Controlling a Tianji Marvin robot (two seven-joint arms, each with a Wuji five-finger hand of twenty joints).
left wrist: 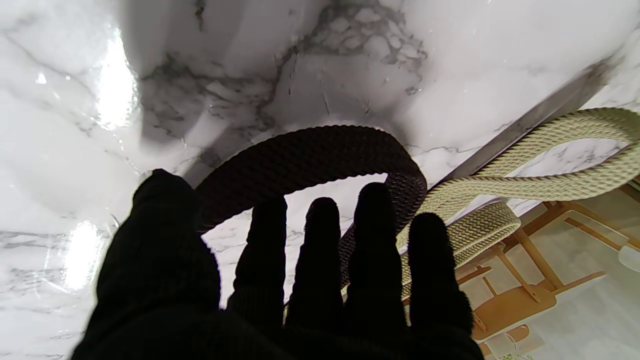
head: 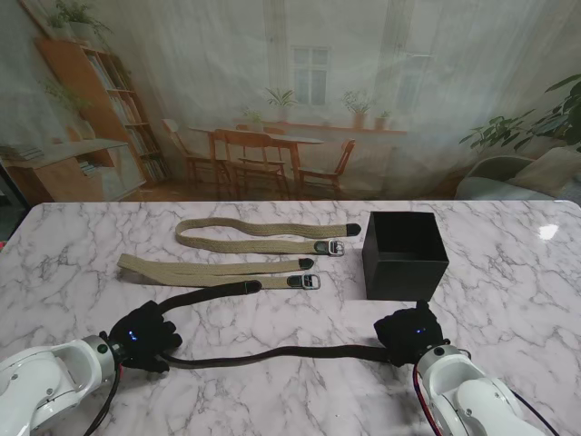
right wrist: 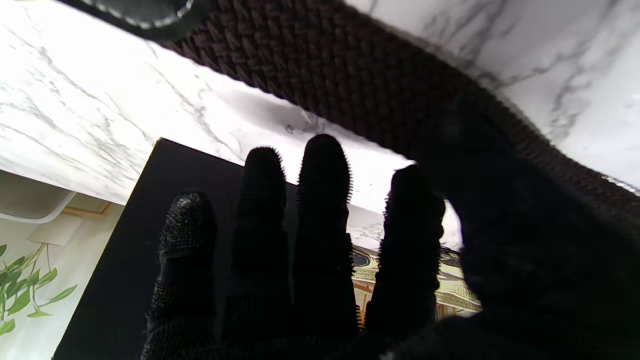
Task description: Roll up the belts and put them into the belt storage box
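A dark brown woven belt (head: pixel 272 352) lies on the marble table nearest to me. It runs from my right hand (head: pixel 410 334) to my left hand (head: pixel 141 336), then curves back to a tip farther out. Both black-gloved hands rest over it with fingers stretched and apart. In the left wrist view the belt's bend (left wrist: pixel 310 155) arcs just past my fingertips (left wrist: pixel 372 200). In the right wrist view the belt (right wrist: pixel 350 65) crosses by my thumb. The black storage box (head: pixel 404 280) stands open just beyond my right hand, and its wall (right wrist: pixel 150 225) shows behind the fingers.
Two khaki belts lie folded flat farther from me, one (head: pixel 263 236) behind the other (head: pixel 200 270), with their buckles toward the box. A khaki loop (left wrist: pixel 525 185) shows in the left wrist view. Bare marble lies right of the box.
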